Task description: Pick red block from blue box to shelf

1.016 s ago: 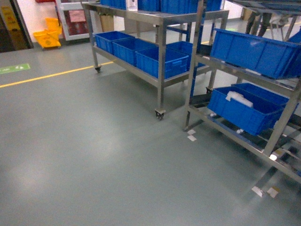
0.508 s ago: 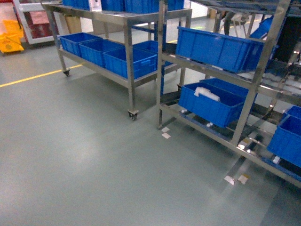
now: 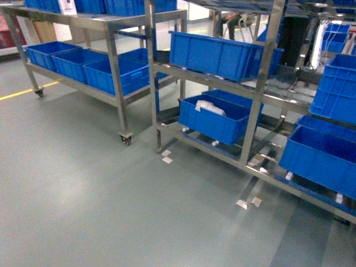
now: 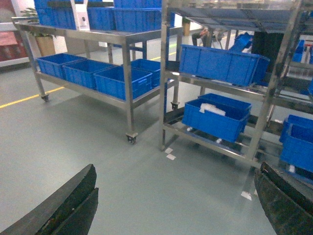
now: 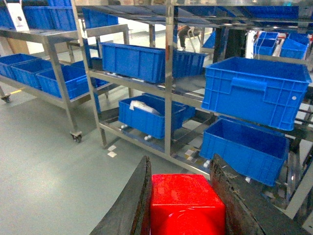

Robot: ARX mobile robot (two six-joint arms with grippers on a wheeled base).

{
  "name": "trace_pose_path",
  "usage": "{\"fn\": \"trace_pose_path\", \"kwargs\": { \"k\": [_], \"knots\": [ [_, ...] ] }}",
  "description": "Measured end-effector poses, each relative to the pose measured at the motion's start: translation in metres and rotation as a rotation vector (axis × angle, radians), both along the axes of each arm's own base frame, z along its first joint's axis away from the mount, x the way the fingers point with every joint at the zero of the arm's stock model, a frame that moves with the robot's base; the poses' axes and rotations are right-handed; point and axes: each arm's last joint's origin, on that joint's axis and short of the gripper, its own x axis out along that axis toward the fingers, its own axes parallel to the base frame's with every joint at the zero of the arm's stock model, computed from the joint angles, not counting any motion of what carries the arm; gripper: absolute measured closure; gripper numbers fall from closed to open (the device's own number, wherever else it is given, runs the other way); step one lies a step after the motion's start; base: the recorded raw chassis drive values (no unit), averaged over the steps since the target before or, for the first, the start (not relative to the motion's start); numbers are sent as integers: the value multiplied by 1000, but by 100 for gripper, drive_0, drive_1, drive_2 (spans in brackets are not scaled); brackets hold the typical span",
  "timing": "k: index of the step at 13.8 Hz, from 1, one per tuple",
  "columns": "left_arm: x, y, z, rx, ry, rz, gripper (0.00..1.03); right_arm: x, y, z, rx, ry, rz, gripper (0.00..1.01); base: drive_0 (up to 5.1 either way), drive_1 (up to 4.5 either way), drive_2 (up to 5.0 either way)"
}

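Right gripper (image 5: 182, 196) clamped on red block (image 5: 186, 204), fingers (image 5: 134, 205) pressing both flanks. Left gripper (image 4: 171, 205) spread wide, empty. Shelf (image 3: 261, 83) at 1 o'clock, near, crates (image 3: 214, 53) filling tiers. Blue boxes in view. Carry stage, I'd judge. Advice: hold squeeze steady, roll in slow, square up, pick bare rail between crates, keep block level.

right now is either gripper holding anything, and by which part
The right gripper clamps the glossy red plastic block by its two opposite side faces. The left gripper is open and empty.
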Motion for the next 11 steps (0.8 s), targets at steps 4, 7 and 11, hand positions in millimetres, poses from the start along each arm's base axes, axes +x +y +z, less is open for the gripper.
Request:
{"fn": "trace_pose_path", "kwargs": {
  "k": [4, 7, 11],
  "knots": [
    [0, 0, 0, 0, 0, 0, 5, 0, 0, 0, 0, 0, 0, 72, -133, -133, -133],
    [0, 0, 0, 0, 0, 0, 5, 0, 0, 0, 0, 0, 0, 72, -199, -199, -199],
    [0, 0, 0, 0, 0, -1, 5, 0, 0, 0, 0, 0, 0, 72, -180, -180, -180]
  ]
}}
